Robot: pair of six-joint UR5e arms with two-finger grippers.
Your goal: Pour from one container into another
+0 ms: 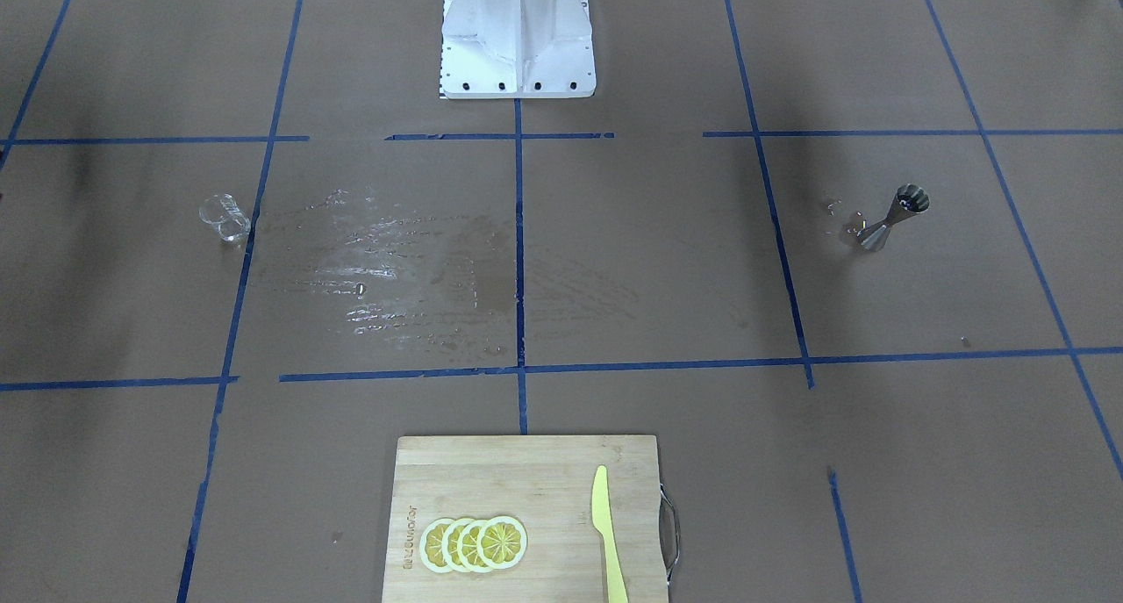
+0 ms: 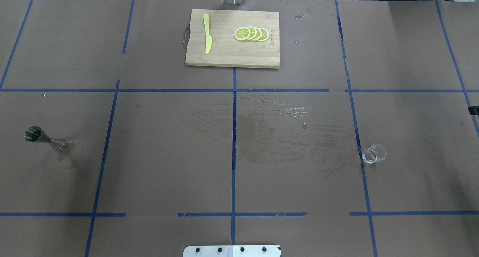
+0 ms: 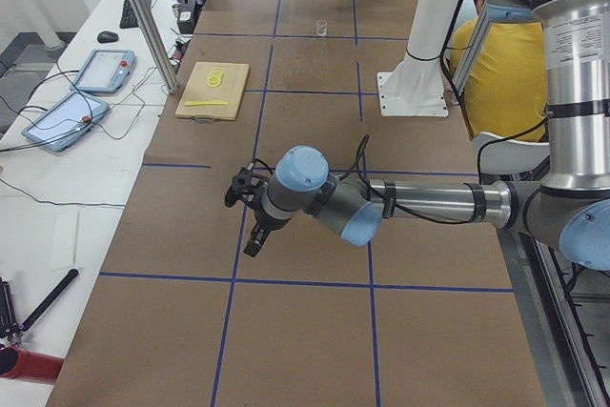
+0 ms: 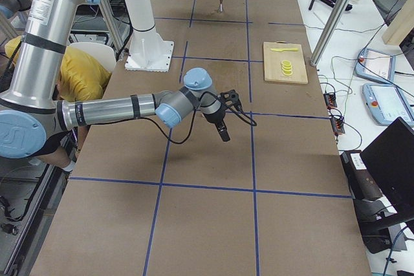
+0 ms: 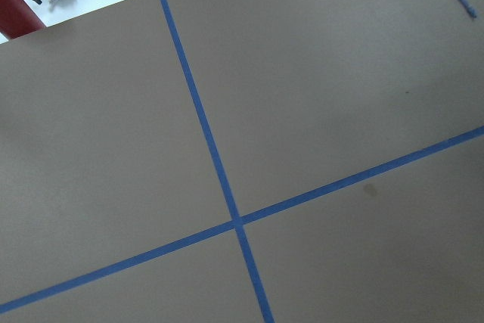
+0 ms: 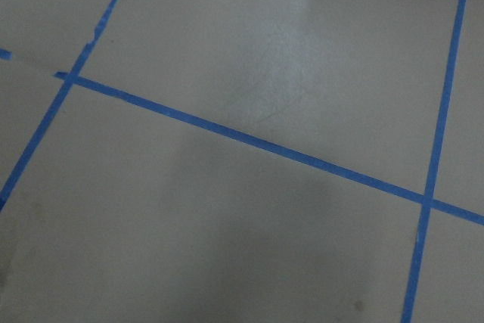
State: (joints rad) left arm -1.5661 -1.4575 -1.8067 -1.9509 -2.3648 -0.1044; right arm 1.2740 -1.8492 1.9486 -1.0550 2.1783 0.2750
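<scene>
The clear glass tumbler stands upright on the brown paper on my right side, and shows small and far off in the exterior left view. The silver jigger stands upright on my left side, far off in the exterior right view. My left gripper hangs over bare paper near the table's left end, far from both. My right gripper hangs over bare paper near the right end. Both are open. The right wrist view shows only paper and blue tape; the left also shows the table's edge and black and red objects beyond it.
A wet smear covers the table's middle. A wooden cutting board with lemon slices and a yellow knife lies at the far edge. The white robot base stands mid-table. A person in a yellow shirt sits behind it.
</scene>
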